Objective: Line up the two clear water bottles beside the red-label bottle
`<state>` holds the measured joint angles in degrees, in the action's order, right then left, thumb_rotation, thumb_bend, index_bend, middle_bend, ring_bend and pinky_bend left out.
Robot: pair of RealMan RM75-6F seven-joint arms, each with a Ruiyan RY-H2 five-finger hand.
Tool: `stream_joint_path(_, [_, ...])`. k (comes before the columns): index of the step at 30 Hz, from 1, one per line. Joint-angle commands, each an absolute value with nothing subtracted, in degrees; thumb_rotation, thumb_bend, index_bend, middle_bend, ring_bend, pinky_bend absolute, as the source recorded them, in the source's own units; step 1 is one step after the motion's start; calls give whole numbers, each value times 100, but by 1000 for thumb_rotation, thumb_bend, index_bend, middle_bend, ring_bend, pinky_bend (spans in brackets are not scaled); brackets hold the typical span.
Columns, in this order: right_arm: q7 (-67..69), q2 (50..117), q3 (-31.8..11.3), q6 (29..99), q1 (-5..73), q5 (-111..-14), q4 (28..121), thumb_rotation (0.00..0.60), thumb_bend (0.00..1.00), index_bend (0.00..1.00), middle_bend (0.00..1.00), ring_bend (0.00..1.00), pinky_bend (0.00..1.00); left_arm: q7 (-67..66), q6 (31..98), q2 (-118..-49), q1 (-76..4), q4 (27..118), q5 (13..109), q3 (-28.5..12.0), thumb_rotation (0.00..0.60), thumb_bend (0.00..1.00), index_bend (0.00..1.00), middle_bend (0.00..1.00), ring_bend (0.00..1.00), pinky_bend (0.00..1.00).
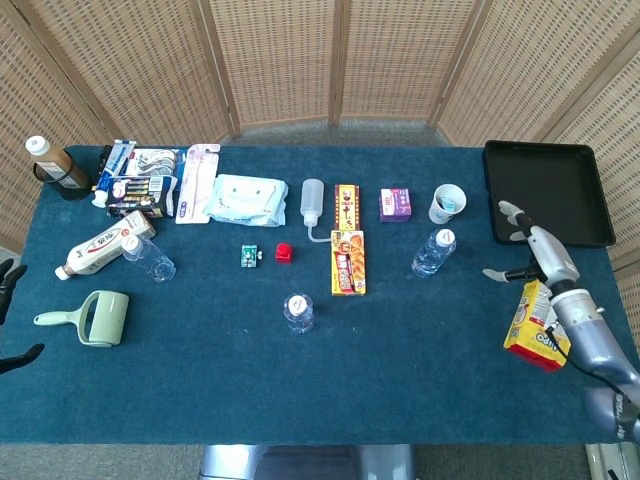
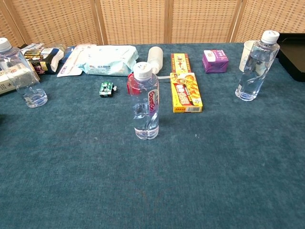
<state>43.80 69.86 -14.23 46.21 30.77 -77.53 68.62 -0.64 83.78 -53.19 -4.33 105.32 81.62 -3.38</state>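
The red-label bottle [image 1: 298, 312] [image 2: 146, 102] stands upright at the middle of the blue table. One clear water bottle [image 1: 433, 252] [image 2: 255, 67] stands to its right and further back, below a paper cup. The other clear bottle [image 1: 148, 258] [image 2: 21, 74] stands at the left, beside a lying white bottle. My right hand [image 1: 537, 252] hovers with fingers spread, holding nothing, about a hand's width right of the right clear bottle. Only dark fingertips of my left hand [image 1: 10, 280] show at the left table edge, apart and holding nothing. The chest view shows neither hand.
A yellow snack bag [image 1: 540, 320] lies just under my right forearm, a black tray [image 1: 548, 195] behind it. Yellow boxes [image 1: 348, 262], a purple box [image 1: 395, 204], a squeeze bottle [image 1: 312, 205] and wipes [image 1: 245, 198] fill the back. A green lint roller [image 1: 95, 318] lies front left.
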Motion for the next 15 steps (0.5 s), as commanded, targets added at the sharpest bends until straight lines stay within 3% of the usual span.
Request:
stream_joint_path(1, [5121,7376,-1367,4416,3339,-7971,6351,600,0,3,112,139,229,-127,8326,-5340,-462,10573,8123,-339,600,91,0,0,0,162])
stream_joint_path(7, [6445,7647,-1067,4767,3406,-8581,5858,600,0,16,112,134,223,-264,8247,-5363,-493,10652,7999,-349,600,91,0,0,0,163])
stream_joint_path(15, [7001,7911,-718,5232,3450,-9034,5484,600,0,17,108,123,203,-434,8224,-5410,-520,10735,7941,-356,600,91,0,0,0,162])
